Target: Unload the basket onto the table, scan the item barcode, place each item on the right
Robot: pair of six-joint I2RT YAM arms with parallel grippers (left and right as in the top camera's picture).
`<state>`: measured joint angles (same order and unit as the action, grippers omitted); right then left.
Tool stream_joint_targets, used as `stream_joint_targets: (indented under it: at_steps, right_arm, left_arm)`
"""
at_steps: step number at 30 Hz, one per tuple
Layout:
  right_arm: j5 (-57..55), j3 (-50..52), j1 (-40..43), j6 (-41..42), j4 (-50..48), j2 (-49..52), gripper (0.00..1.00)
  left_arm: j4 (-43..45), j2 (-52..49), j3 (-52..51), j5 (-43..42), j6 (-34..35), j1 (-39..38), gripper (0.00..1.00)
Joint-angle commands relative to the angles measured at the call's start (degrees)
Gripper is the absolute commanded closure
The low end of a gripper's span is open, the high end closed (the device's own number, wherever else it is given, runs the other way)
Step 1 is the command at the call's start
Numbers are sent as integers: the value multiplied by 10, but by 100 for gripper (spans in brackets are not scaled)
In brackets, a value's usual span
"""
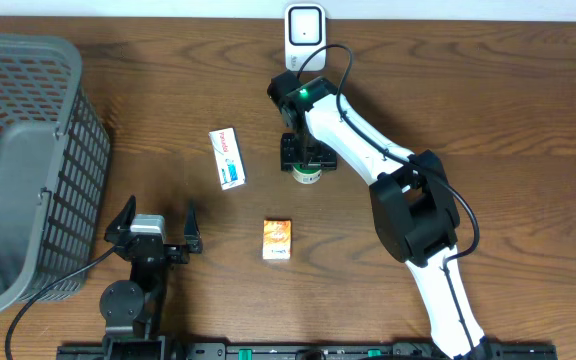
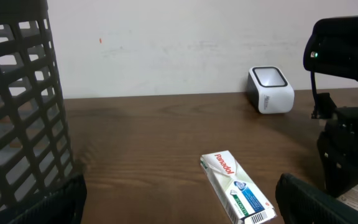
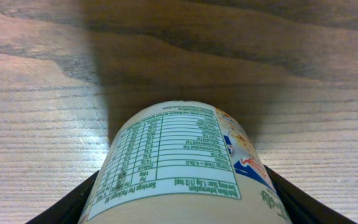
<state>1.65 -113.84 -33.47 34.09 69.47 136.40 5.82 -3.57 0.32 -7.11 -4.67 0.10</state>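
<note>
**Right hand** (image 1: 304,158): the fingers stand either side of the small bottle (image 3: 179,162), partly open. The wrist view does not settle whether they press on it or only bracket it, so you should treat the grip as unconfirmed.

**Bottle:** it sits mid-counter, just right of the Panadol box (image 1: 228,158) and directly below the right hand. Its long axis runs away from the wrist camera, in line with the fingers. It probably stands upright, though the hand hides most of it from overhead. The face shown carries a nutrition panel, and no barcode is visible there.

**Governing relation:** the barcode scanner (image 1: 305,30) stands at the far edge of the counter (image 1: 468,90), almost straight beyond the bottle. Your right arm is much the nearer.

**Left hand** (image 1: 158,222): wide open and holding nothing, at the near left beside the basket (image 1: 28,150).
</note>
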Motion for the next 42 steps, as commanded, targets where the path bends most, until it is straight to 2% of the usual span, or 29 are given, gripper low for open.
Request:
stream_joint_targets:
  at_steps: [1, 3, 11, 24, 28, 34, 38, 42]
  right_arm:
    - [14, 2, 0, 1, 22, -4, 47]
    - [22, -8, 2, -1, 39, -7, 49]
    - [71, -60, 11, -27, 144, -31, 47]
    - [244, -71, 56, -127, 279, -84, 48]
    - [286, -71, 63, -140, 279, -90, 46]
    - [283, -71, 64, -152, 275, -91, 48]
    - [223, -71, 64, -159, 213, -91, 48]
    - [250, -74, 65, -153, 136, -91, 48]
  left_arm:
    - [2, 3, 0, 5, 3, -1, 4]
    - [2, 3, 0, 5, 3, -1, 4]
    - [2, 3, 0, 5, 3, -1, 4]
    - [2, 3, 0, 5, 3, -1, 4]
    - [2, 3, 0, 5, 3, -1, 4]
    - [2, 3, 0, 5, 3, -1, 4]
    - [2, 3, 0, 5, 3, -1, 4]
    - [2, 3, 0, 5, 3, -1, 4]
